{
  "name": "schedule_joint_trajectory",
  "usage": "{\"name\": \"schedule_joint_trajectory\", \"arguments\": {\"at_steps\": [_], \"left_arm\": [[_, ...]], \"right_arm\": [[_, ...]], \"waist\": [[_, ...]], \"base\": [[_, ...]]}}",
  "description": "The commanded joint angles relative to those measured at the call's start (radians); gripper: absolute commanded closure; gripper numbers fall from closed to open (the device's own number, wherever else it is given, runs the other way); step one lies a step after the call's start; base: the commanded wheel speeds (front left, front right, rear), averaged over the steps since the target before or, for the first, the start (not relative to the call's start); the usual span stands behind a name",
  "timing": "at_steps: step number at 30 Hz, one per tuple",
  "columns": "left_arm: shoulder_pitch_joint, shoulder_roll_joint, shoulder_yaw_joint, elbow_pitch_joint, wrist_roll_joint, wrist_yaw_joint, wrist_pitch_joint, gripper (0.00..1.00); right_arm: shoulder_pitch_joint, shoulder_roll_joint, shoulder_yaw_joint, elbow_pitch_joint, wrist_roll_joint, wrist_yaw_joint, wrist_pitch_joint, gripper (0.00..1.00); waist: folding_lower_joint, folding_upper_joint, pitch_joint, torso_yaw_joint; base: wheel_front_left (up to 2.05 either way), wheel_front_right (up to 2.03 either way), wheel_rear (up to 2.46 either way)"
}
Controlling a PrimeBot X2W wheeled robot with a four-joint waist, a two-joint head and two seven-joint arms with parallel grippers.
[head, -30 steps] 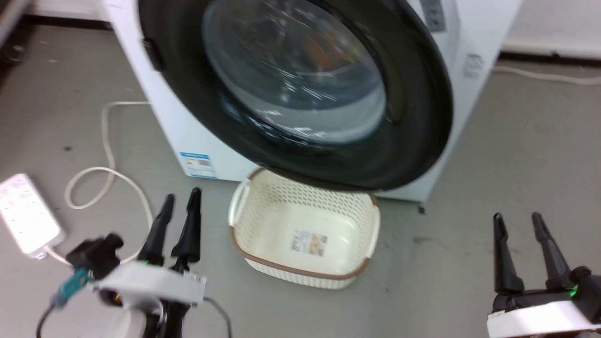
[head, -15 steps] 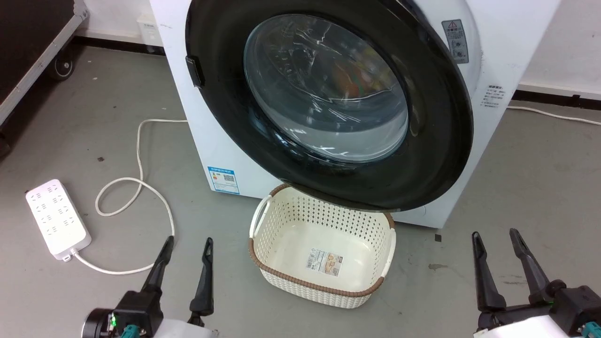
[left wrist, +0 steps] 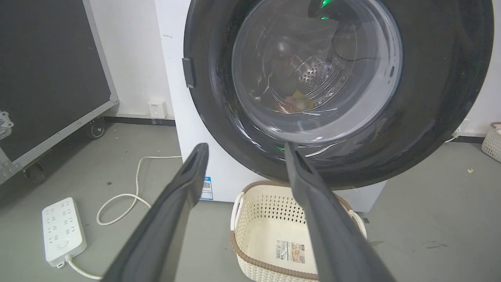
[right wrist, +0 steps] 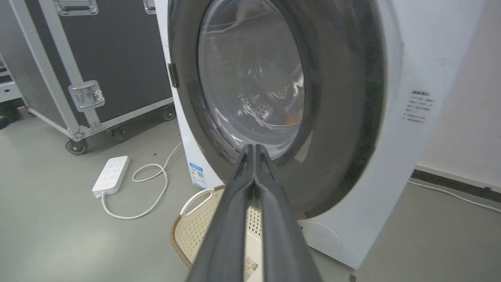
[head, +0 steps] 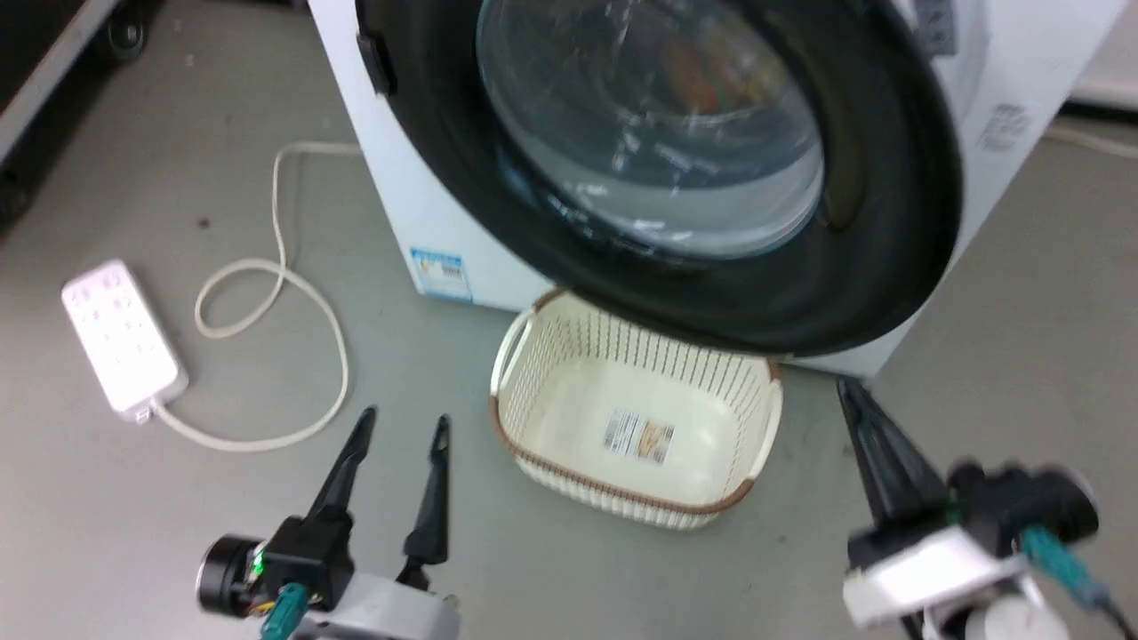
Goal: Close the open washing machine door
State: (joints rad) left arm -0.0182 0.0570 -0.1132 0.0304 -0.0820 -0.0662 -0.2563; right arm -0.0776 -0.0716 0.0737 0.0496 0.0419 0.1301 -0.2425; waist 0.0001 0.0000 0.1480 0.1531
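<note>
The washing machine door (head: 889, 222) is a wide black ring around a bulging clear glass bowl (head: 658, 124), standing partly open, its right side out from the white machine front (head: 1022, 107). A small black catch (head: 375, 62) sits on its left rim. My left gripper (head: 405, 418) hangs open and empty above the floor, left of the basket, pointing at the door (left wrist: 430, 117). My right gripper (head: 849, 387) is shut on nothing, its tip just below the door's lower right rim (right wrist: 332, 117), apart from it.
A cream perforated basket (head: 636, 427) with a brown rim stands on the floor under the door's bottom edge. A white power strip (head: 120, 338) and its looped cable (head: 302, 293) lie at the left. A black wheeled flight case (right wrist: 117, 58) stands farther left.
The right gripper's fingers have come together from open, and that arm has turned and moved toward the door's lower right rim. The head camera has shifted and the picture is blurred.
</note>
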Motion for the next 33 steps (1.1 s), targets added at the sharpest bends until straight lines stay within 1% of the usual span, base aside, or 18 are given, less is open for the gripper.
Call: {"name": "schedule_joint_trajectory", "arguments": {"at_steps": [1, 2, 3, 4, 5, 6, 7, 8, 9, 10, 11, 12, 17, 22, 27, 33], "left_arm": [[-0.024, -0.003, -0.012, -0.005, 0.005, -0.005, -0.005, 0.00], [-0.024, -0.003, -0.012, -0.005, 0.005, -0.005, -0.005, 0.00], [-0.045, -0.004, -0.028, -0.006, 0.007, -0.004, -0.005, 0.00], [-0.055, -0.005, -0.037, -0.007, 0.008, -0.004, -0.005, 0.00], [-0.055, -0.005, -0.037, -0.007, 0.008, -0.004, -0.005, 0.00], [-0.076, -0.006, -0.053, -0.010, 0.010, -0.002, -0.005, 0.00], [-0.076, -0.006, -0.053, -0.010, 0.010, -0.002, -0.005, 0.00], [-0.094, -0.006, -0.066, -0.013, 0.009, 0.002, -0.005, 0.00], [-0.103, -0.006, -0.073, -0.016, 0.007, 0.005, -0.005, 0.00], [-0.103, -0.006, -0.073, -0.016, 0.007, 0.005, -0.005, 0.00], [-0.119, -0.006, -0.086, -0.021, -0.001, 0.012, -0.005, 0.00], [-0.119, -0.006, -0.086, -0.021, -0.001, 0.012, -0.005, 0.00], [-0.150, -0.007, -0.112, -0.030, -0.014, 0.029, -0.005, 0.00], [-0.175, -0.007, -0.125, -0.039, -0.021, 0.038, -0.005, 0.00], [-0.196, -0.007, -0.137, -0.042, -0.025, 0.045, -0.005, 0.00], [-0.212, -0.007, -0.150, -0.045, -0.032, 0.058, -0.005, 0.00]], "right_arm": [[-0.052, -0.026, 0.010, 0.012, 0.001, 0.001, 0.016, 1.00], [-0.052, -0.026, 0.010, 0.012, 0.001, 0.001, 0.016, 1.00], [-0.119, -0.066, 0.027, 0.029, 0.005, 0.001, 0.046, 1.00], [-0.153, -0.086, 0.033, 0.039, 0.011, 0.001, 0.063, 1.00], [-0.153, -0.086, 0.033, 0.039, 0.011, 0.001, 0.063, 1.00], [-0.224, -0.126, 0.035, 0.063, 0.034, 0.001, 0.091, 1.00], [-0.224, -0.126, 0.035, 0.063, 0.034, 0.001, 0.091, 1.00], [-0.292, -0.167, 0.031, 0.094, 0.056, 0.001, 0.114, 1.00], [-0.324, -0.187, 0.029, 0.111, 0.067, 0.001, 0.124, 1.00], [-0.324, -0.187, 0.029, 0.111, 0.067, 0.001, 0.124, 1.00], [-0.384, -0.226, 0.030, 0.145, 0.086, 0.001, 0.141, 1.00], [-0.384, -0.226, 0.030, 0.145, 0.086, 0.001, 0.141, 1.00], [-0.524, -0.292, 0.018, 0.238, 0.140, 0.001, 0.171, 1.00], [-0.661, -0.327, 0.002, 0.333, 0.171, 0.001, 0.189, 1.00], [-0.782, -0.352, -0.012, 0.427, 0.172, 0.001, 0.197, 1.00], [-0.875, -0.354, -0.043, 0.520, 0.165, 0.001, 0.180, 1.00]], "waist": [[-0.0001, 0.0000, 0.064, 0.025], [-0.0001, 0.0000, 0.064, 0.025], [-0.0001, 0.0000, 0.102, 0.036], [-0.0001, 0.0000, 0.123, 0.041], [-0.0001, 0.0000, 0.123, 0.041], [-0.0001, 0.0000, 0.157, 0.051], [-0.0001, 0.0000, 0.157, 0.051], [-0.0001, 0.0000, 0.185, 0.059], [-0.0001, 0.0000, 0.197, 0.063], [-0.0001, 0.0000, 0.197, 0.063], [-0.0001, 0.0000, 0.219, 0.069], [-0.0001, 0.0000, 0.219, 0.069], [-0.0001, 0.0000, 0.261, 0.078], [-0.0001, 0.0000, 0.296, 0.081], [-0.0001, 0.0000, 0.323, 0.085], [-0.0001, 0.0000, 0.337, 0.085]], "base": [[0.00, 0.00, 0.00], [0.00, 0.00, 0.00], [0.00, 0.00, 0.00], [0.00, 0.00, 0.00], [0.00, 0.00, 0.00], [0.00, 0.00, 0.00], [0.00, 0.00, 0.00], [0.00, 0.00, 0.00], [0.00, 0.00, 0.00], [0.00, 0.00, 0.00], [0.00, 0.00, 0.00], [0.00, 0.00, 0.00], [0.00, 0.00, 0.00], [0.00, 0.00, 0.00], [0.00, 0.00, 0.00], [0.00, 0.00, 0.00]]}}
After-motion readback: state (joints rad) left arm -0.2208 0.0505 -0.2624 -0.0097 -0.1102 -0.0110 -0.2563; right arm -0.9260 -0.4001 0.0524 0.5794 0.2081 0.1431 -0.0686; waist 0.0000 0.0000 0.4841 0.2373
